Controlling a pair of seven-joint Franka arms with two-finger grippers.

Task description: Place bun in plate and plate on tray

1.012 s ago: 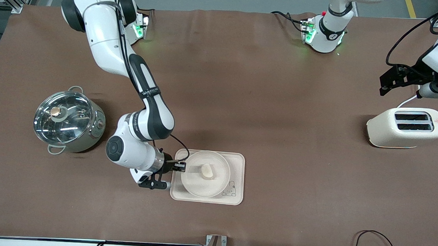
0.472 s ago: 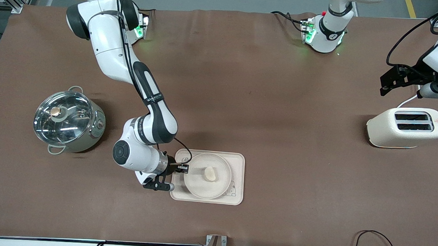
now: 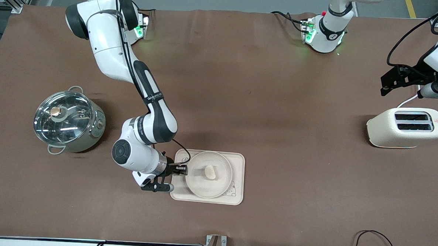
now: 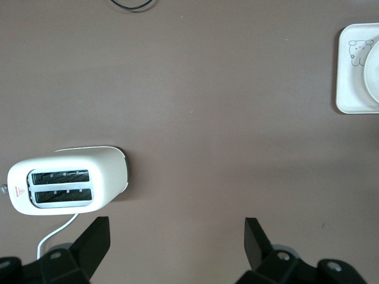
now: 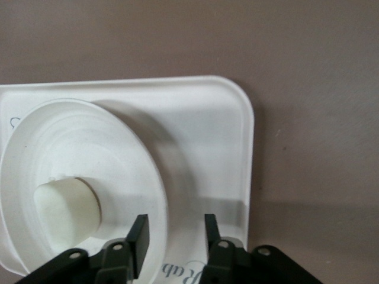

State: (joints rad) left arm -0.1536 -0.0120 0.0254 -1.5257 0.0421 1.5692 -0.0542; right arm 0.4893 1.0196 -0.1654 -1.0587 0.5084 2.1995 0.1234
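Observation:
The plate rests on the tray, and the bun lies in the middle of the plate. My right gripper is low at the plate's rim, at the tray's end toward the right arm. In the right wrist view the gripper is open. One jaw stands inside the plate and one outside over the tray, both clear of the rim. The bun shows beside them. My left gripper waits open over the table near the toaster; the left wrist view shows it empty.
A cream toaster stands at the left arm's end of the table and also shows in the left wrist view. A steel pot with a glass lid stands at the right arm's end. Cables lie along the table's near edge.
The plate with the bun has come down onto the tray and settled. My right gripper has opened and drawn slightly back from the rim. The left arm has not moved.

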